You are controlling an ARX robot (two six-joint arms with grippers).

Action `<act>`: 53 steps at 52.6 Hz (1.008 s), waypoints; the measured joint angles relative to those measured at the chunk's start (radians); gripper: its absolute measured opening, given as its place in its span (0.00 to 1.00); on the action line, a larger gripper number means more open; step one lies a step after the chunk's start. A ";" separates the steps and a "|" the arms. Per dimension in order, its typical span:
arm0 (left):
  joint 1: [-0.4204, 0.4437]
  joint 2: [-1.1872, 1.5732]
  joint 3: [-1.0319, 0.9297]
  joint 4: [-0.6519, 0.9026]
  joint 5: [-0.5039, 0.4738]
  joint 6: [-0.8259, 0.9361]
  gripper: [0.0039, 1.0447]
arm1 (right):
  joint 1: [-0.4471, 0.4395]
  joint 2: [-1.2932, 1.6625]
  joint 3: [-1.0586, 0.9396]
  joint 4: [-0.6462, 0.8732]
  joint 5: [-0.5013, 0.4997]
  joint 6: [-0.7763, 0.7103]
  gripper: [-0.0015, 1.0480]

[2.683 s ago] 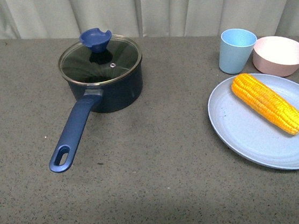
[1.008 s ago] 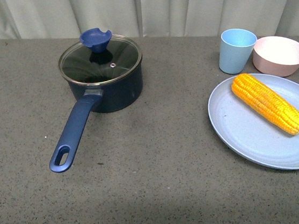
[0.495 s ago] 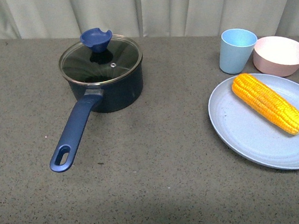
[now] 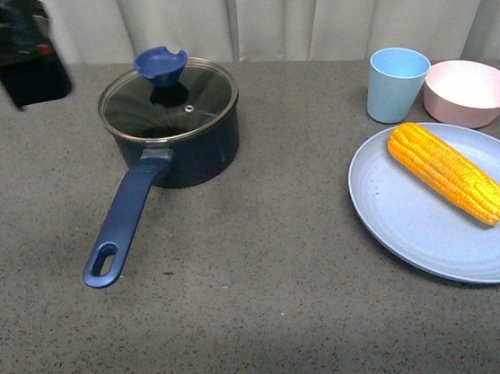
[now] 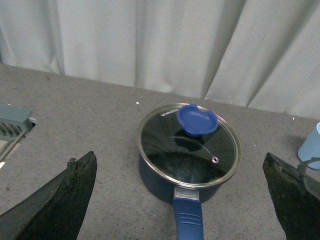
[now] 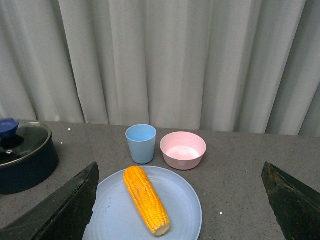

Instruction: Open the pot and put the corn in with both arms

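Left arm (image 4: 26,59) has entered near the pot (image 4: 182,145); lid lettering (image 5: 169,113) unreadable.

— Front camera, position?
— I log it on the body, high, tilted down across the table (image 4: 266,329), covering pot (image 4: 192,157) through plate (image 4: 418,231) at middle range.
— Left wrist?
— Raised, facing the curtain (image 5: 150,45), looking down past its fingers (image 5: 60,200) at the pot; nearer than the front.
— Right wrist?
— Raised likewise, facing the curtain, above the plate and corn (image 6: 146,200). I note the pot at that picture's edge, so all three views share it; front and right wrist share the plate.
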State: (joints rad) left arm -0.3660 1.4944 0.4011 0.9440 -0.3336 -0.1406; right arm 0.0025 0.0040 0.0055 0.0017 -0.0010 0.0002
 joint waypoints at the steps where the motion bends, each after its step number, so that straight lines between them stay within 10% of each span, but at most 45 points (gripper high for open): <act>1: -0.006 0.046 0.029 0.001 0.000 0.000 0.94 | 0.000 0.000 0.000 0.000 0.000 0.000 0.91; 53: 0.027 0.772 0.743 -0.067 0.090 0.120 0.94 | 0.000 0.000 0.000 0.000 0.000 0.000 0.91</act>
State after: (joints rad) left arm -0.3393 2.2665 1.1442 0.8768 -0.2432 -0.0204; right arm 0.0025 0.0040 0.0055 0.0017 -0.0010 0.0002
